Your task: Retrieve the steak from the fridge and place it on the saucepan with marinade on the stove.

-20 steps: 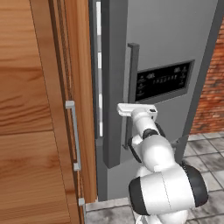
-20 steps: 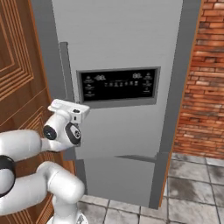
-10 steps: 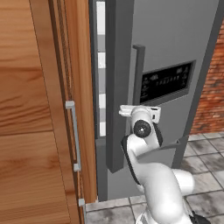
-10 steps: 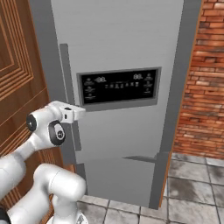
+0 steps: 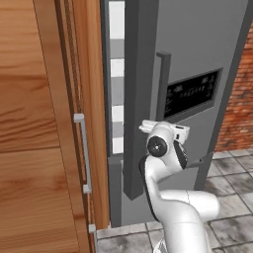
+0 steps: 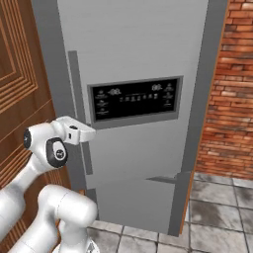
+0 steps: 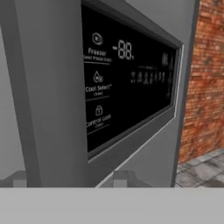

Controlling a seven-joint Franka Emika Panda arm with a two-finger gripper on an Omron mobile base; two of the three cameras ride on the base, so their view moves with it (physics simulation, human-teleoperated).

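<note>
Fridge [image 6: 143, 59] handle [image 6: 79, 108] long axis vertical

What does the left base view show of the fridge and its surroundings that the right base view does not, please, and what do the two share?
Left base view alone: the fridge door stands ajar, with white inside visible through the gap, and a wooden cabinet's metal handle to the left. Right base view alone: the door's full front, with the whole black panel facing the camera and a broad brick wall. Both: the grey fridge, its long handle, the panel, the tiled floor and the white arm with its gripper at the handle.
</note>
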